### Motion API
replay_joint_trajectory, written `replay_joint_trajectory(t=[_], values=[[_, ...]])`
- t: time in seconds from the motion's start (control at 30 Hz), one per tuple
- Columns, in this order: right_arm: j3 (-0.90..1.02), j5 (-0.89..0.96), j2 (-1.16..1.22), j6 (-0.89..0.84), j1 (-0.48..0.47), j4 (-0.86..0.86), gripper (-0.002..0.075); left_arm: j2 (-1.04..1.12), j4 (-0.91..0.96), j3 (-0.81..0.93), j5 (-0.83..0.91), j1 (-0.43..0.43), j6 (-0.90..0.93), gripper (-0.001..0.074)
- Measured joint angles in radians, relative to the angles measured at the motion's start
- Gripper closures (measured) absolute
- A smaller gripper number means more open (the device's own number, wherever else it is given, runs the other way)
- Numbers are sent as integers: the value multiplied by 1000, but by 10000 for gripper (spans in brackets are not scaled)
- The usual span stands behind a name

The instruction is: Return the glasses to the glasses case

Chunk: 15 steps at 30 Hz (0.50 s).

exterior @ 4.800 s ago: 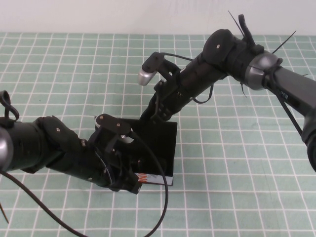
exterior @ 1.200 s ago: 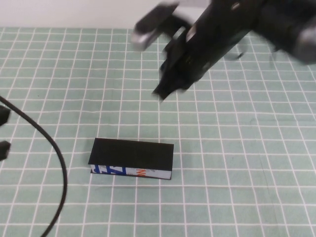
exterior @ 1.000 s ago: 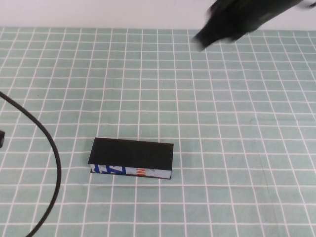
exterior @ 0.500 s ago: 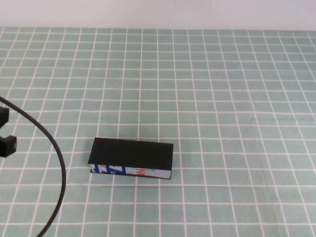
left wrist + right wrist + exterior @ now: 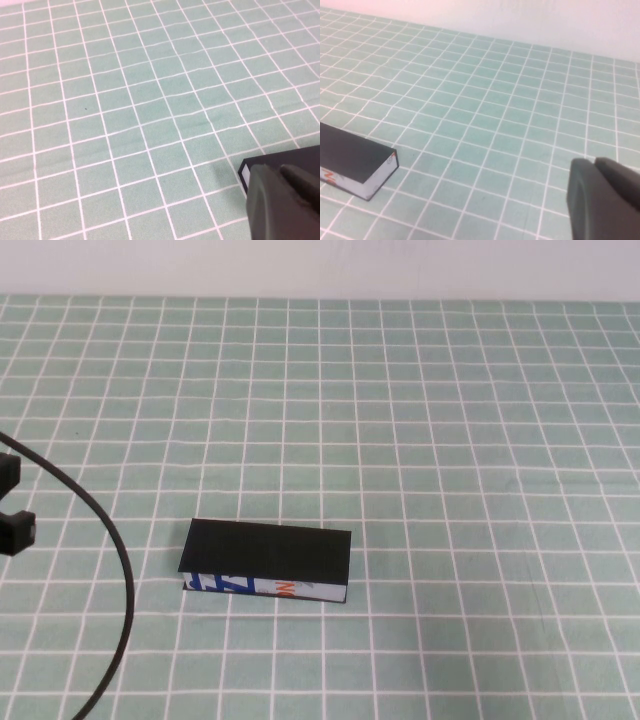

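closed glasses case lies flat, long axis left-right.

The closed glasses case is the one solid obstacle on the table, lying flat in its near left part with open surface on every side. A black cable arcs across the near left corner. The left end effector sits at the left edge; the right end effector is clear of the case.
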Motion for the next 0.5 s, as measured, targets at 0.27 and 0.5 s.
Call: replay_joint_trajectory(t=[0.27,0.5], values=[[56,18,-20,0,0,-1,739,0,0,0,3,0,-2,737],[56,33,-21,1,0,-1,739,0,0,1,22,0,-2,737]])
